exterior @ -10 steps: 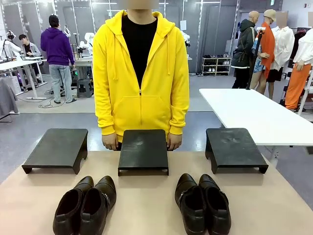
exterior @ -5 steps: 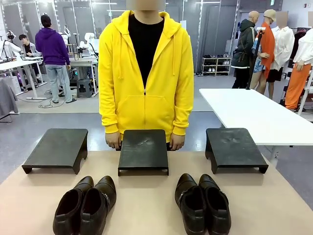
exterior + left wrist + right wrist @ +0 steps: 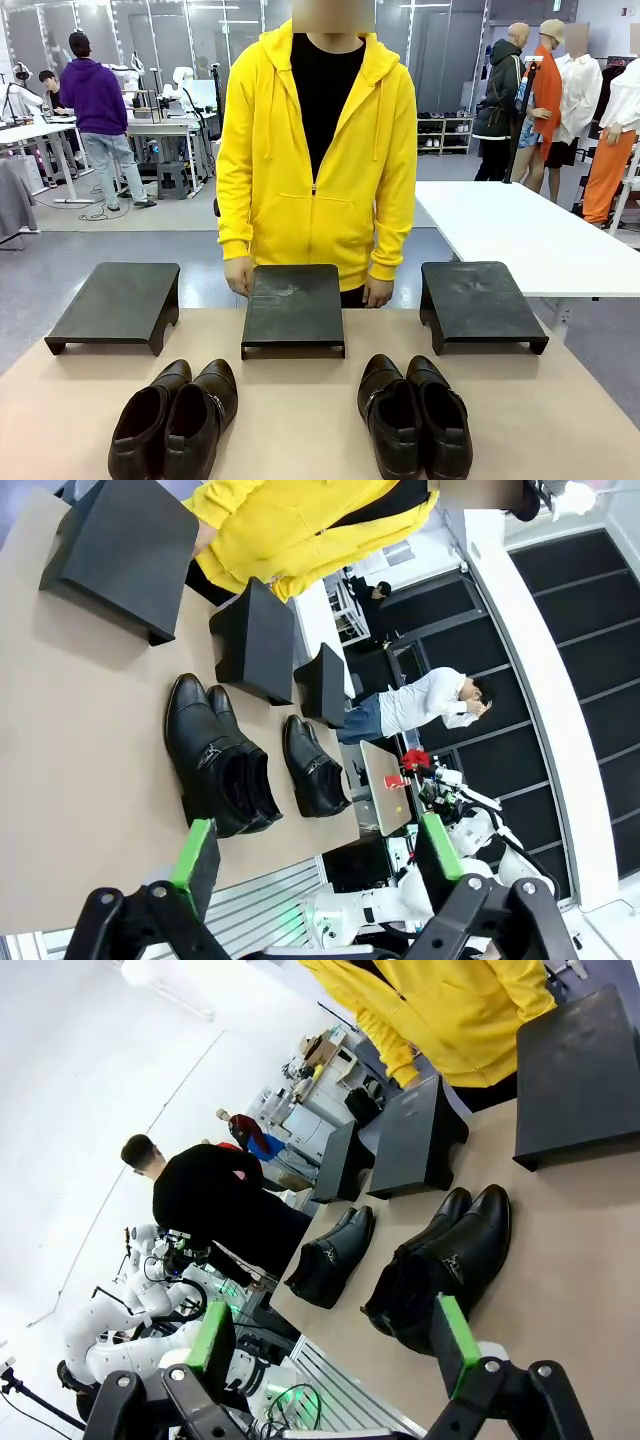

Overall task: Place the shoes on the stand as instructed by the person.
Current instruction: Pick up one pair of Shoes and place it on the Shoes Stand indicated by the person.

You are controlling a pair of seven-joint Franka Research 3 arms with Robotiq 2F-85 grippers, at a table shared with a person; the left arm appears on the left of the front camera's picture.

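Person shifted right; left end effector gapes.

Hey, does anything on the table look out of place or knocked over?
Nothing stands out. The left pair of glossy dark leather shoes and the right pair sit upright; the three low black stands are level.

left gripper black linkage fingers, bright green pads, silver pivot screws, right gripper same black build, green pads, person in yellow zip hoodie, drawstrings, cuffed sleeves, black shirt underneath
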